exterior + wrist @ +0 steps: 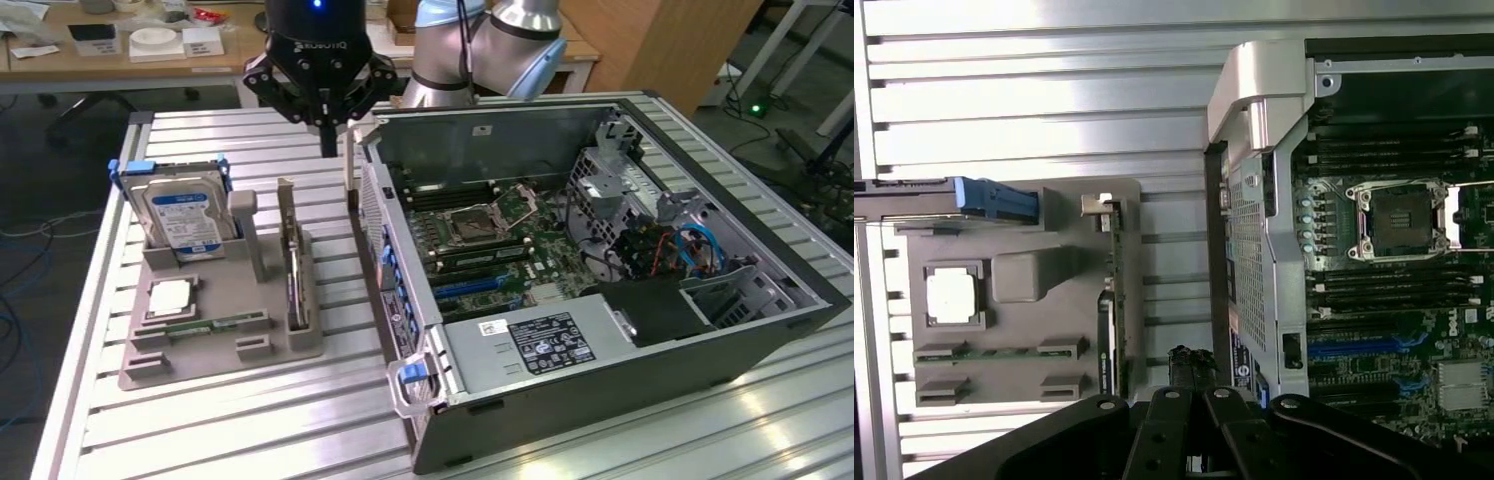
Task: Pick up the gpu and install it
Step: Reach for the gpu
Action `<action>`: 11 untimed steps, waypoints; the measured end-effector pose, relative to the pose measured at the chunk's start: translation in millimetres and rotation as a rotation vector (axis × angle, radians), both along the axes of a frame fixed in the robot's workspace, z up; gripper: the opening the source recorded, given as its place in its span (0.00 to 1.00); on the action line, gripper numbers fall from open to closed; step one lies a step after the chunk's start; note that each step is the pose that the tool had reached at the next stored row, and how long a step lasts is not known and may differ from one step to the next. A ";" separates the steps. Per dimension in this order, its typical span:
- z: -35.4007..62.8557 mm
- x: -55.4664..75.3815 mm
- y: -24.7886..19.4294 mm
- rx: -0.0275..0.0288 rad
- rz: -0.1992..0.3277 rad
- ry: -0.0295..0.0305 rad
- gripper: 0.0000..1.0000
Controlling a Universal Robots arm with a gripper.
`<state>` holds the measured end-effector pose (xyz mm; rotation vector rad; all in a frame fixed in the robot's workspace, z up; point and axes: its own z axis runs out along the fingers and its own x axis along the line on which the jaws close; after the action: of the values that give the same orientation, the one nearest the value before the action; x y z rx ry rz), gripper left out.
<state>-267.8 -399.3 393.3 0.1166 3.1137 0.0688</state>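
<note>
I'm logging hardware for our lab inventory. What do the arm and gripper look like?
The arm is silvery-grey tubing with pale blue joint caps, and a black cable runs along it. The gripper is black, built of angular linkages that taper to a narrow tip, with pale ROBOTIQ lettering across its body and a small blue light above.

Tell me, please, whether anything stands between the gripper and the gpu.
Nothing visible does. The gripper hangs in open air beside the case; the gpu stands on edge in the gray holder, its top edge bare.
</note>
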 end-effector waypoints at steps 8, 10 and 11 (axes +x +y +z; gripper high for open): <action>0.0 -5.5 -0.1 0.0000 0.000 0.0000 0.11; 0.0 -6.8 -0.1 0.0000 0.000 0.0000 0.11; 0.0 -7.5 -0.1 0.0000 0.000 0.0000 0.11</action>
<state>-275.3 -399.4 393.3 0.1166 3.1137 0.0688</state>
